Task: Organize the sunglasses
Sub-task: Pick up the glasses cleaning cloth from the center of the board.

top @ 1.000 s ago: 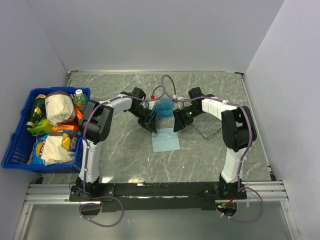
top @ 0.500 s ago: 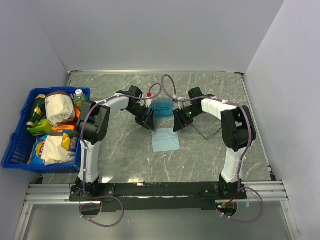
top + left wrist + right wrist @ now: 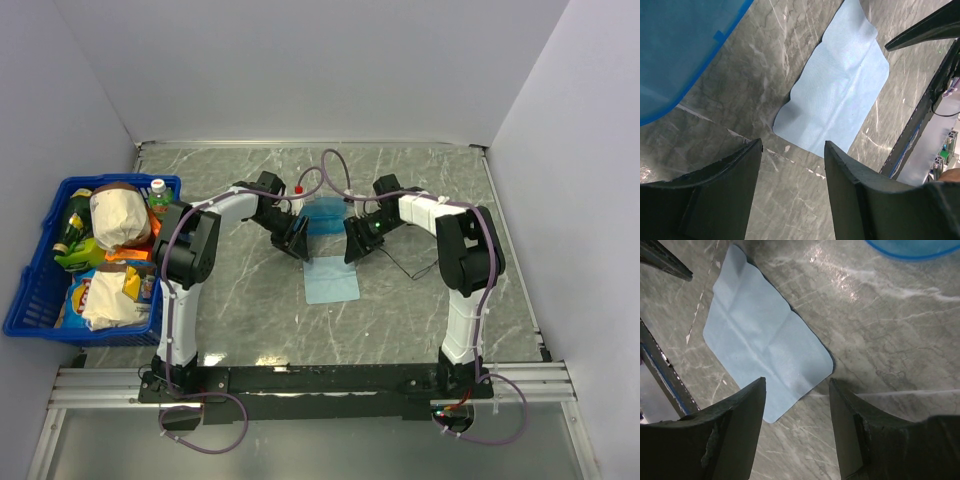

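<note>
Well, I see the left gripper (image 3: 792,147) and right gripper (image 3: 797,385) with jaws apart, empty; blue cloth (image 3: 840,85) lies flat nearby.

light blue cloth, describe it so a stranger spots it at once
On the grey marble table, look mid-table, just below the blue case in the top view. The cloth lies flat there: pale, square, creased, unlike the darker see-through case.

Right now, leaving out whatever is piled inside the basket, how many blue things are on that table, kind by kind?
Blue basket: 1
Blue see-through case: 1
Light-blue cloth: 1
Total: 3
</note>
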Motion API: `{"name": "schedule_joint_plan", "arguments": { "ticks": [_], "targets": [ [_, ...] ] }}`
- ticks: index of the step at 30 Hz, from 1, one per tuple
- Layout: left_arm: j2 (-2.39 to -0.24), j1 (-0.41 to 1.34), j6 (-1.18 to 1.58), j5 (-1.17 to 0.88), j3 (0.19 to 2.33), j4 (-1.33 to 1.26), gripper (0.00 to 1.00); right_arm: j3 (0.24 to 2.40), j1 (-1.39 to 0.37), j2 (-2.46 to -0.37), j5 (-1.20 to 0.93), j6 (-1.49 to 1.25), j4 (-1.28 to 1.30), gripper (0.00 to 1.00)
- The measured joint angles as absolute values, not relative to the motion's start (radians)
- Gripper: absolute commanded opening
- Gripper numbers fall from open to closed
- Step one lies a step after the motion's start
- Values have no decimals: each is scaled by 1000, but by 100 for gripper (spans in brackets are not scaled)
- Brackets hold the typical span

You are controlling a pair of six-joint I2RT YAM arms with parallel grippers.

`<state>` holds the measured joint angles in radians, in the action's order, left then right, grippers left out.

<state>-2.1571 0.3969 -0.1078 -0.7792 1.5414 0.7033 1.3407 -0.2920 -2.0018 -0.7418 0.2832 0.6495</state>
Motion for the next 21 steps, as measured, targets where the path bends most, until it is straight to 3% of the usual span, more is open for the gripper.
{"name": "schedule_joint_plan", "arguments": {
  "ticks": [17,21],
  "targets": [
    [-2157,403,-123,-779,1543,720,64,1411,-314,-2050,-699,227,666,61],
    [-2157,404,-130,-784,1545,726,65,1438,-326,-2067,-697,229,682,56]
  ]
}}
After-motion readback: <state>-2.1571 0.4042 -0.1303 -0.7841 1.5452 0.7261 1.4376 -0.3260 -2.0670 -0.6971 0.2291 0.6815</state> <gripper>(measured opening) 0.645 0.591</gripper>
